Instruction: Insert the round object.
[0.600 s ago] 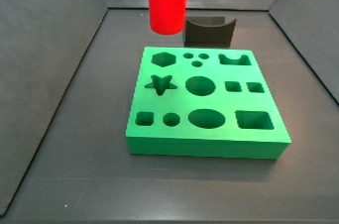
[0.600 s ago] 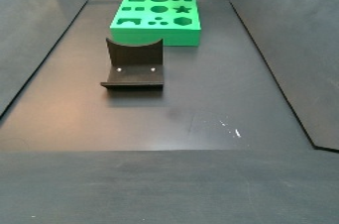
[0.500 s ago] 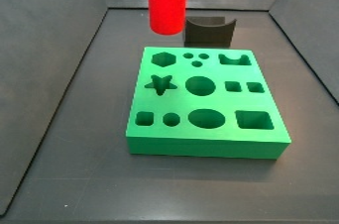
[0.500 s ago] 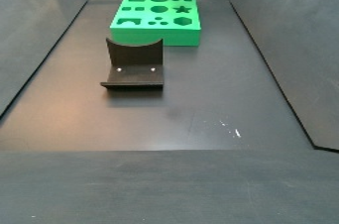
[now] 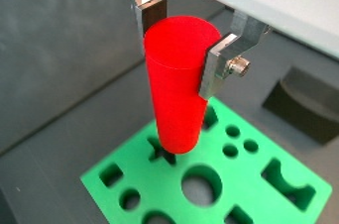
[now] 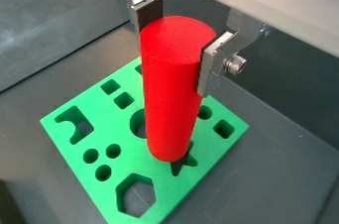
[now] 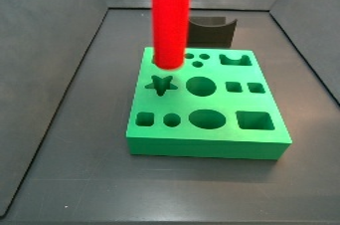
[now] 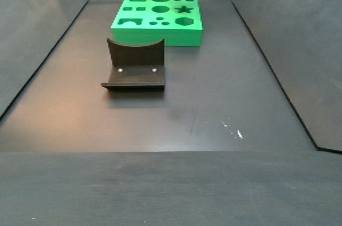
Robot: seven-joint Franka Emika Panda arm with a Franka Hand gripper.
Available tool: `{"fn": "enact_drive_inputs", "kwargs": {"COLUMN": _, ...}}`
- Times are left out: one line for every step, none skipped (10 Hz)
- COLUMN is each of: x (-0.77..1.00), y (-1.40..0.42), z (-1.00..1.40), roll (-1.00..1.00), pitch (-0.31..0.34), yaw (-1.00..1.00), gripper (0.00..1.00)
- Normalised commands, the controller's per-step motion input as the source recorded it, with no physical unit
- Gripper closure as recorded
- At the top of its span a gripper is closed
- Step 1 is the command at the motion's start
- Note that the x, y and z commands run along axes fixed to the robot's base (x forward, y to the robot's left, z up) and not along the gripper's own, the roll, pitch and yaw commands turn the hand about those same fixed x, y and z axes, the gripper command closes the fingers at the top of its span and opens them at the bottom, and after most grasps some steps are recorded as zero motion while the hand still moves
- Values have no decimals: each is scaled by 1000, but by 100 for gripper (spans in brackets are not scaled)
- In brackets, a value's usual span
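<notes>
My two fingers [image 5: 223, 57], flat silver plates with dark pads, are clamped on the upper end of the round object [image 5: 176, 87], one plate on each side; my gripper [image 6: 180, 35] thus holds this one red cylinder upright, as both wrist views show. In a side view the round object [image 7: 170, 18] hangs over the far left part of the green block [image 7: 209, 105], its lower end just above the star-shaped hole [image 7: 161, 85]; whether it touches the block I cannot tell. The single green block carries thirteen holes of differing outline, among them the star, three round ones of differing width, and square ones. One fixture [image 8: 135, 64], a dark L-shaped bracket on a base plate, stands on the floor, well apart from the green block [image 8: 158, 19].
</notes>
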Motion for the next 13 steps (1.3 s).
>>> {"fn": "enact_drive_inputs", "kwargs": {"x": 517, "y": 0, "z": -357, "roll": -209, "pitch": -50, "yaw": -214, "gripper": 100}}
{"fn": "enact_drive_inputs", "kwargs": {"x": 563, "y": 0, "z": -223, "roll": -309, "pitch": -67, "yaw": -383, "gripper": 100}}
{"fn": "enact_drive_inputs", "kwargs": {"x": 580, "y": 0, "z": -300, "roll": -266, "pitch": -66, "yaw": -406, "gripper": 100}}
{"fn": "enact_drive_inputs", "kwargs": {"x": 580, "y": 0, "z": -283, "roll": -231, "pitch": -44, "yaw": -386, "gripper": 100}}
{"fn": "enact_drive_inputs", "kwargs": {"x": 583, "y": 0, "z": -314, "roll": -221, "pitch": -39, "yaw": -383, "gripper": 100}}
{"fn": "enact_drive_inputs", "kwargs": {"x": 509, "y": 0, "z": -326, "roll": -186, "pitch": -43, "yaw": -357, "gripper": 100}}
{"fn": "enact_drive_inputs", "kwargs": {"x": 394, "y": 0, "z": -286, "roll": -179, "pitch": -40, "yaw": -349, "gripper": 100}}
{"fn": "enact_drive_inputs", "kwargs": {"x": 291, "y": 0, "z": -243, "roll": -181, "pitch": -43, "yaw": -329, "gripper": 100}}
{"fn": "enact_drive_inputs", "kwargs": {"x": 223, "y": 0, "z": -226, "roll": -171, "pitch": -39, "yaw": -300, "gripper": 100}}
{"fn": "enact_drive_inputs", "kwargs": {"x": -49, "y": 9, "z": -266, "roll": 0, "pitch": -10, "yaw": 0, "gripper": 100}}
{"fn": "enact_drive_inputs", "kwargs": {"x": -134, "y": 29, "z": -243, "roll": 33, "pitch": 0, "yaw": 0, "gripper": 100}}
{"fn": "enact_drive_inputs", "kwargs": {"x": -71, "y": 71, "z": -237, "roll": 157, "pitch": 0, "yaw": 106, "gripper": 100}}
{"fn": "enact_drive_inputs", "kwargs": {"x": -94, "y": 57, "z": -186, "roll": 251, "pitch": 24, "yaw": 114, "gripper": 100}}
